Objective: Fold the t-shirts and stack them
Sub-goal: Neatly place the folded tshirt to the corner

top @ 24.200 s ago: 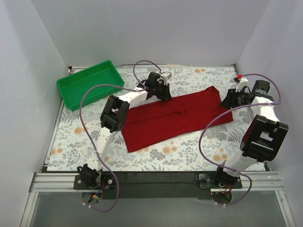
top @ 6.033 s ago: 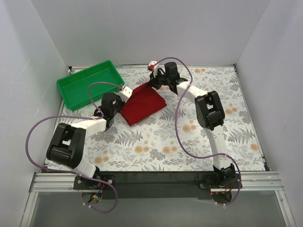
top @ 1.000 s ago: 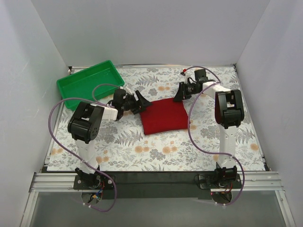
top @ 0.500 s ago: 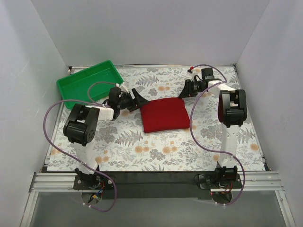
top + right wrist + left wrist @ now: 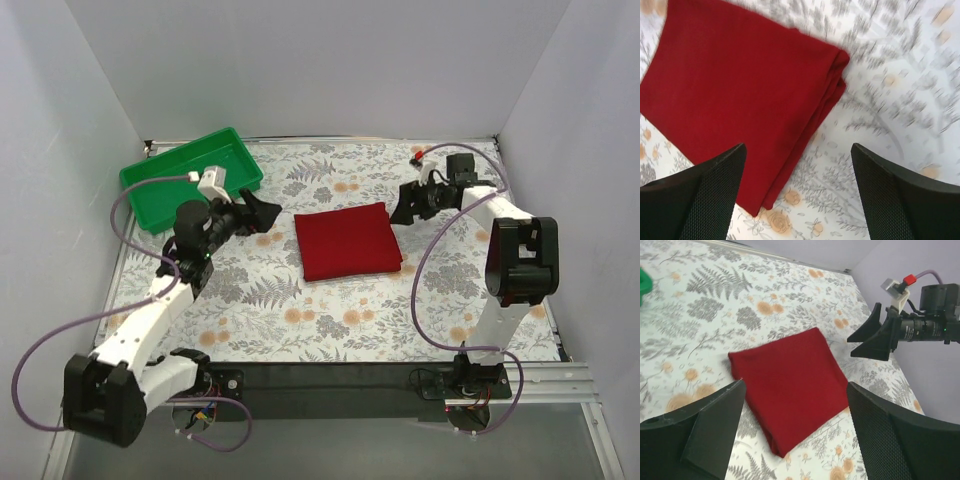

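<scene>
Blurry right-wrist view is seemingly showing layered edge on soft dark red folded cotton t-shirt (image 5: 740,85), overhead isn't. Flanking it, spread: left gripper (image 5: 796,385), right gripper (image 5: 798,146).

The folded dark red t-shirt (image 5: 347,241) lies flat on the tabletop (image 5: 330,310) between the left gripper (image 5: 264,211) and right gripper (image 5: 404,204), touching neither; both grippers' fingers are spread.

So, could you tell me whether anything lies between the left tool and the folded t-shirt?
Nothing visible does: only bare floral table separates the open left tool from the t-shirt. The green tray lies on the tool's other side.
</scene>
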`<action>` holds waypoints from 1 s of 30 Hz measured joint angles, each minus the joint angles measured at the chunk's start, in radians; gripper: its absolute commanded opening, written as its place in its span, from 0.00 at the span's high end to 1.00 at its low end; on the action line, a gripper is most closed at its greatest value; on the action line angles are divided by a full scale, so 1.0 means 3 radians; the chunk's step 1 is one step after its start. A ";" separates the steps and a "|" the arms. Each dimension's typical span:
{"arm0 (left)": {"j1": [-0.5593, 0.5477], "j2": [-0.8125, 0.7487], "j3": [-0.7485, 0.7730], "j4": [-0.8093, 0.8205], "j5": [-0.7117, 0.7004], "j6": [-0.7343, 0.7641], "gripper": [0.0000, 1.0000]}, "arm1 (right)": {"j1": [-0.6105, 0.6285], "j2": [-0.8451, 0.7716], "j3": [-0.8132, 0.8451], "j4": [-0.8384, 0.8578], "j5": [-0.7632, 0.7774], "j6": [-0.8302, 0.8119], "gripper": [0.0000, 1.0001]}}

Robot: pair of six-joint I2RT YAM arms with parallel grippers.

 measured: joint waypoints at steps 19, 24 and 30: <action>0.0011 -0.1401 -0.0664 -0.0919 -0.0267 0.0127 0.20 | 0.0219 0.0203 -0.0413 -0.0158 -0.0126 0.0001 0.34; 0.0011 -0.1429 -0.0699 -0.1003 -0.0267 0.0130 0.20 | 0.0221 0.0351 -0.0319 -0.0126 -0.0267 0.0099 0.48; 0.0011 -0.1443 -0.0701 -0.1017 -0.0267 0.0130 0.20 | 0.0216 0.0453 -0.0292 -0.0112 -0.0253 0.0161 0.86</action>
